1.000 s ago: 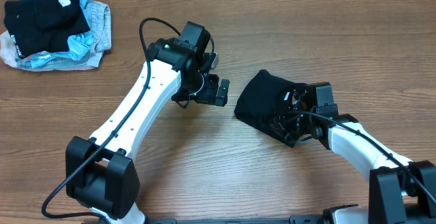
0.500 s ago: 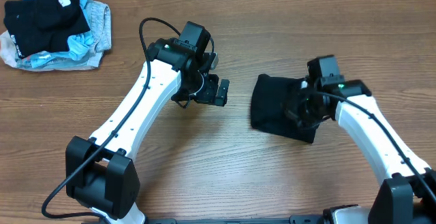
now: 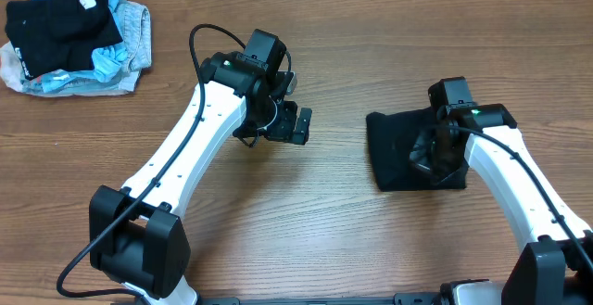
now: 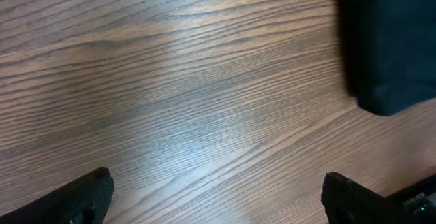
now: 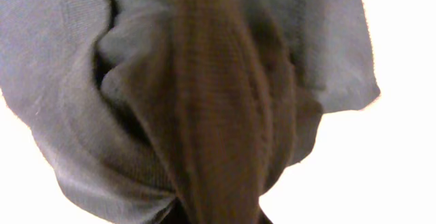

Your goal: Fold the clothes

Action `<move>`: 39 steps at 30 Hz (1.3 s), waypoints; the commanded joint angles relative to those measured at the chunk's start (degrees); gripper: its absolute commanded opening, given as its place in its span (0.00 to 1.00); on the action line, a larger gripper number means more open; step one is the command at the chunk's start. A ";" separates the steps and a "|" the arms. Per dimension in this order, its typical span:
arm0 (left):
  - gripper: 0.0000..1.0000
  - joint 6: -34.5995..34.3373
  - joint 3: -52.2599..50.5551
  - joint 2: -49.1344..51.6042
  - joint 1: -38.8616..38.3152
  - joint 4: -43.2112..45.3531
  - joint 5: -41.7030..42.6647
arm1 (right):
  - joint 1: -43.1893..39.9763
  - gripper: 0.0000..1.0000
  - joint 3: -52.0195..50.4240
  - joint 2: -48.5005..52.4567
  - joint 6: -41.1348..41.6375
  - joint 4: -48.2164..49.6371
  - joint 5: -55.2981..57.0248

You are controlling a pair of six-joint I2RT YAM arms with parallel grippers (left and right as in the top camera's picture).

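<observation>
**Garment.** The black garment [image 3: 394, 152] is pulled up in the middle by the right gripper and carried along. In the overhead view it sits at the 3 o'clock side of the table. Its 9 o'clock edge is straight. No label shows on it.

**Right claw.** The right gripper [image 3: 435, 152] is moving with the garment in its jaws, and the arm reaches it from 5 o'clock. The arm hides the jaws from above. In the right wrist view, cloth [image 5: 204, 101] fills the frame. A raised ridge of fabric runs down to 6 o'clock, where the fingers lie. The jaws are clamped on this ridge.

**Left claw.** The left gripper [image 3: 289, 124] hangs near the table centre, at 9 o'clock from the garment and apart from it. Its jaws stand wide apart and hold nothing. In the left wrist view, the fingertips [image 4: 82, 197] appear at 7 o'clock and 5 o'clock with bare wood between them. A corner of the garment [image 4: 388, 40] shows at 2 o'clock, clear of both tips.

**Other items.** A pile [image 3: 74, 36] of black, pale blue and grey clothes lies at the 10 o'clock corner, well apart from both arms.
</observation>
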 commanded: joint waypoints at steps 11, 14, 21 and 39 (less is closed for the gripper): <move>1.00 1.33 0.92 -1.66 0.15 0.02 -0.28 | -9.92 0.65 1.18 0.13 2.99 2.58 16.20; 1.00 1.33 0.92 -1.66 0.15 0.00 -0.26 | -13.75 0.90 1.18 0.13 -0.57 3.85 10.32; 1.00 1.33 0.92 -1.66 0.15 -0.02 -0.09 | -23.52 1.00 1.11 0.13 -8.66 9.66 -7.50; 1.00 1.36 0.92 -1.66 0.15 0.02 -0.11 | -23.67 0.64 0.61 1.86 -29.42 13.03 -26.67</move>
